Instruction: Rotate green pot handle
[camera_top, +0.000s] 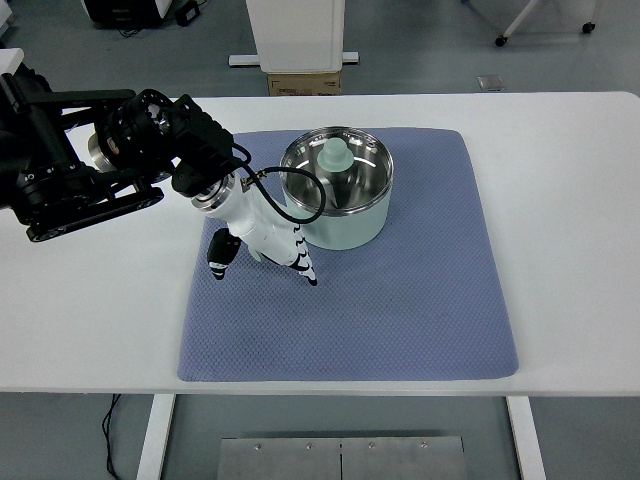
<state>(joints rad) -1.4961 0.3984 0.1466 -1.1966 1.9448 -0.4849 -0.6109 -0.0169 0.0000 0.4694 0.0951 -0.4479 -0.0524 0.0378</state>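
A blue mat (400, 320) covers the middle of the white table (570, 250). The left hand (262, 240) hangs at the pot's eight o'clock, fingers (303, 266) pointing down at the mat, apparently loose and holding nothing. Behind it, the green pot (340, 200) sits toward the mat's twelve o'clock, its handle hidden.
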